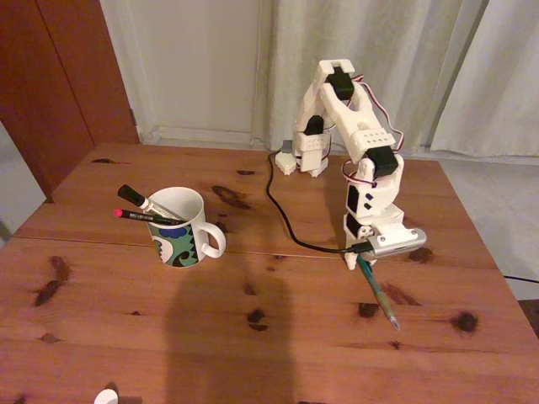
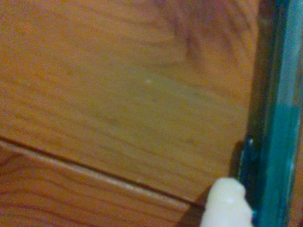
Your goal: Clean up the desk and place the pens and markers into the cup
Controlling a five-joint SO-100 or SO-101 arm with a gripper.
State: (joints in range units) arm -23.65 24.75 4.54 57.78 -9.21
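Behind the table, pale curtains [image 1: 370, 67] are hung in folds beside a plain white panel [image 1: 198, 63], under which a white baseboard [image 1: 202, 135] is seen. A reddish-brown wooden door [image 1: 59, 76] is set at the fixed view's left. Light grey floor [image 1: 497, 202] is shown at the right, under warm indoor light.

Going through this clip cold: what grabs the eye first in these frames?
The white arm at mid-right of the fixed view, its gripper still part open around the teal-green pen, which slants down toward the desk. Next, at left, the patterned mug already holding the white marker and the red-tipped black pen.
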